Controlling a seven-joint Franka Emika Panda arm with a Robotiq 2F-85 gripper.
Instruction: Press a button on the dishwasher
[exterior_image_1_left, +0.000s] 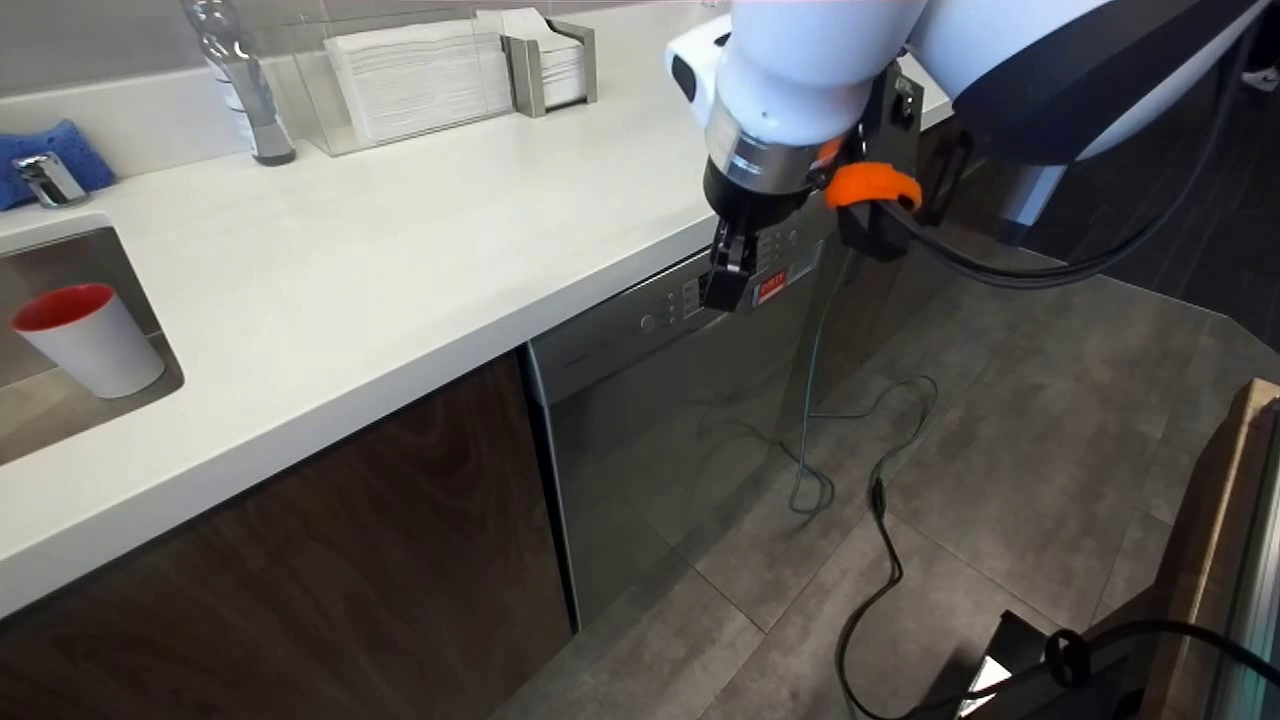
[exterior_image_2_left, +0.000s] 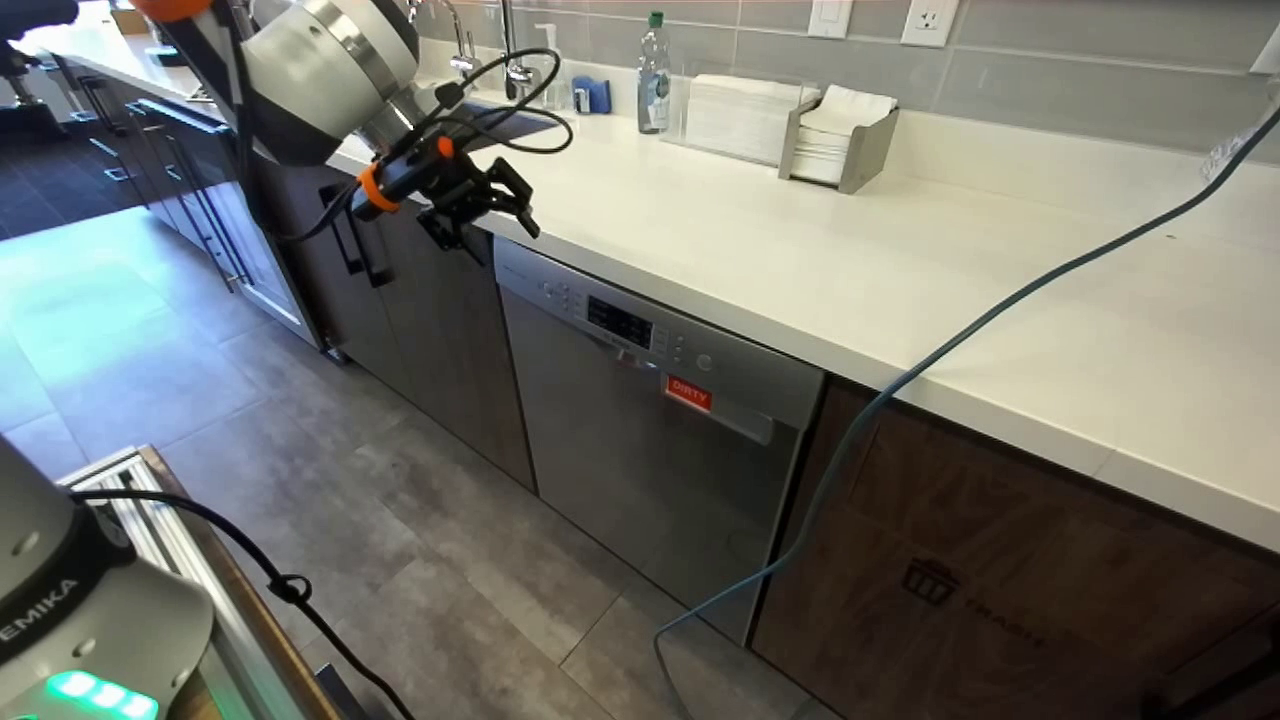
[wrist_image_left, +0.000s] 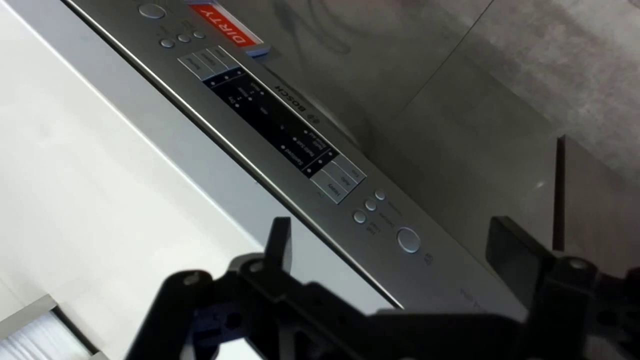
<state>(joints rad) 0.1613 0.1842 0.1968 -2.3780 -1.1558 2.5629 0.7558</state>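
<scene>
Tool (wrist_image_left: 392, 237): 2 fingers (wrist_image_left: 278, 242) spread wide, holding nothing. Dishwasher (exterior_image_2_left: 640, 450) ahead of tool; wrist view shows round button (wrist_image_left: 408, 240) between fingers, DIRTY tag (wrist_image_left: 224, 25) farther off.

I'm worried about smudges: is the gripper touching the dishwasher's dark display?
Apart: an exterior view shows the gripper clear of the dark display, with silver control panel visible between them.

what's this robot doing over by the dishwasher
A robot arm is at a closed dishwasher, apparently to press one of its buttons. The gripper hovers open and empty near the control panel, with no clear contact visible. A red DIRTY sign is on the dishwasher's front.
</scene>
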